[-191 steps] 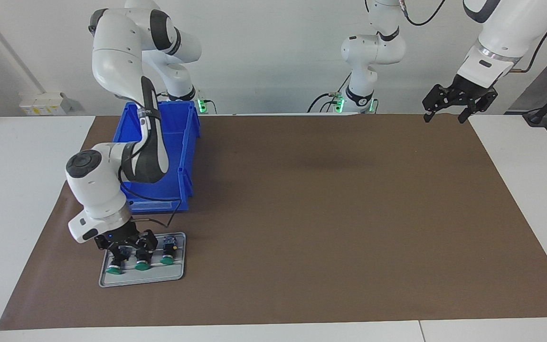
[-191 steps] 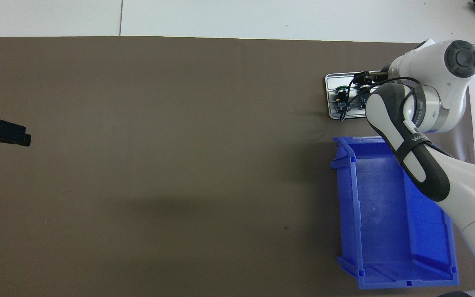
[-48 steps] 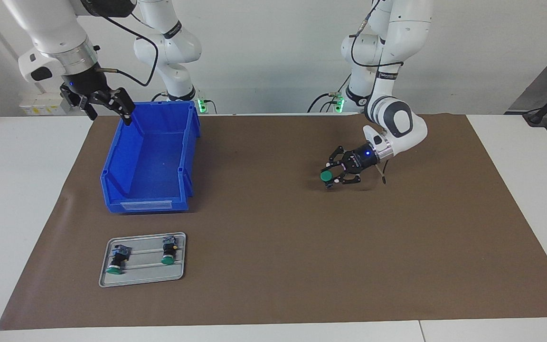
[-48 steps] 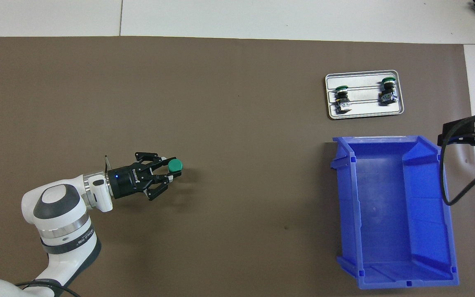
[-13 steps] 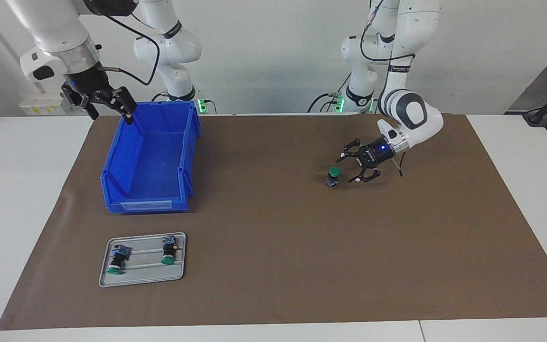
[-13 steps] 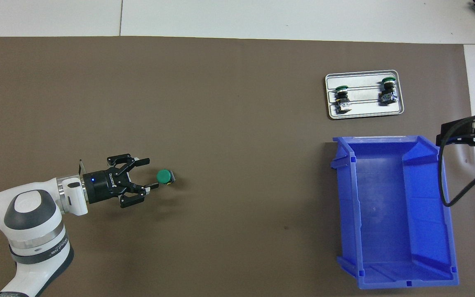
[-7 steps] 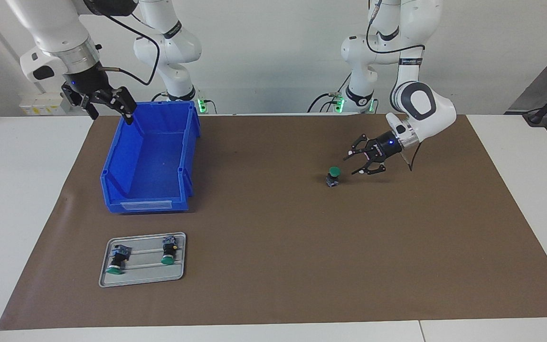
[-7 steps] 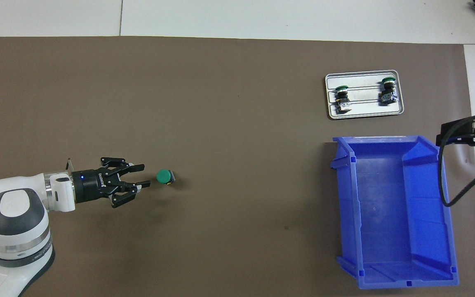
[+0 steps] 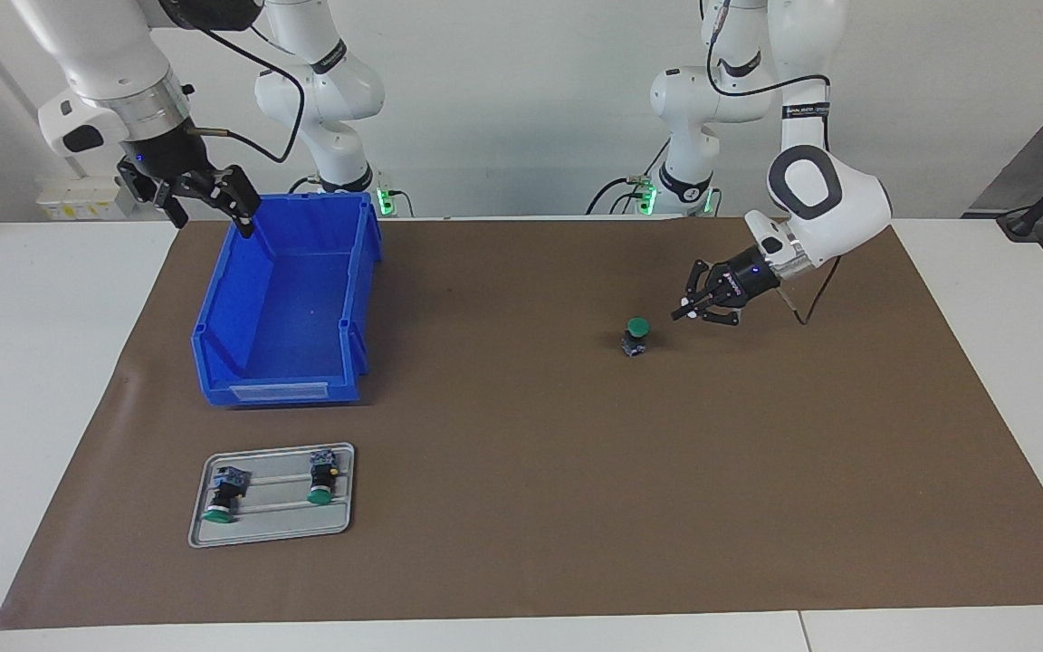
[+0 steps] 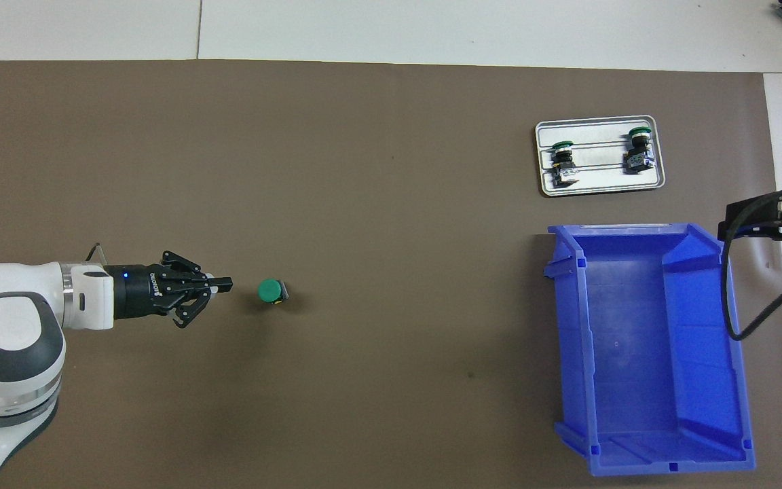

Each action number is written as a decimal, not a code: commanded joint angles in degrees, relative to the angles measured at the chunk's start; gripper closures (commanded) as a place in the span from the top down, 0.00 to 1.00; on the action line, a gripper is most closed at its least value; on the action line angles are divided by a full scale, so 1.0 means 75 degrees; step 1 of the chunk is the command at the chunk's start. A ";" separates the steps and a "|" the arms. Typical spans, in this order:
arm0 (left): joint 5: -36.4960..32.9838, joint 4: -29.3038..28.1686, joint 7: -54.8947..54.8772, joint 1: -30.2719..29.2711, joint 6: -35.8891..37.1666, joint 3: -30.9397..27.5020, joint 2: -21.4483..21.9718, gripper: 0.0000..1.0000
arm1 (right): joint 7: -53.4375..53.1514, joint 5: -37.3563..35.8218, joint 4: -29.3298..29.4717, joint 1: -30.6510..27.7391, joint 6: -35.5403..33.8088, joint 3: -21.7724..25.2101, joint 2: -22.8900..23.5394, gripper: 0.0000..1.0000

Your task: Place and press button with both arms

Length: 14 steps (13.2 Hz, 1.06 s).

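While upright on the mat, the button (image 9: 636, 336) shows its green cap.

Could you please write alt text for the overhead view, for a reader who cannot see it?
A green-capped button stands alone on the brown mat, with the shut left gripper just short of it. Toward the right arm's end sit an empty blue bin and a grey tray holding two more buttons; the open right gripper waits beside the bin.
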State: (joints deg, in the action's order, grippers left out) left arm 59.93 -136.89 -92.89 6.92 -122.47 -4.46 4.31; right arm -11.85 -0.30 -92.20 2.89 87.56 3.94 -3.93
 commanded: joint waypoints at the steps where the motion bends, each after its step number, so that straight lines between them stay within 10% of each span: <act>1: -0.0244 0.0064 0.0513 0.0189 -0.0381 0.0078 0.0082 0.00 | 0.0161 0.0204 -0.0117 -0.0069 0.0045 -0.0033 -0.0132 1.00; 14: -0.2670 0.0451 0.3291 0.1631 -0.1436 0.0090 -0.0235 0.00 | 0.0161 0.0204 -0.0117 -0.0069 0.0045 -0.0033 -0.0132 1.00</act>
State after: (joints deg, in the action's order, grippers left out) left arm 41.83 -134.24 -70.73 17.24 -131.97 -3.16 3.55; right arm -11.85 -0.30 -92.20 2.89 87.56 3.94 -3.93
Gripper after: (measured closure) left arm 0.991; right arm 0.000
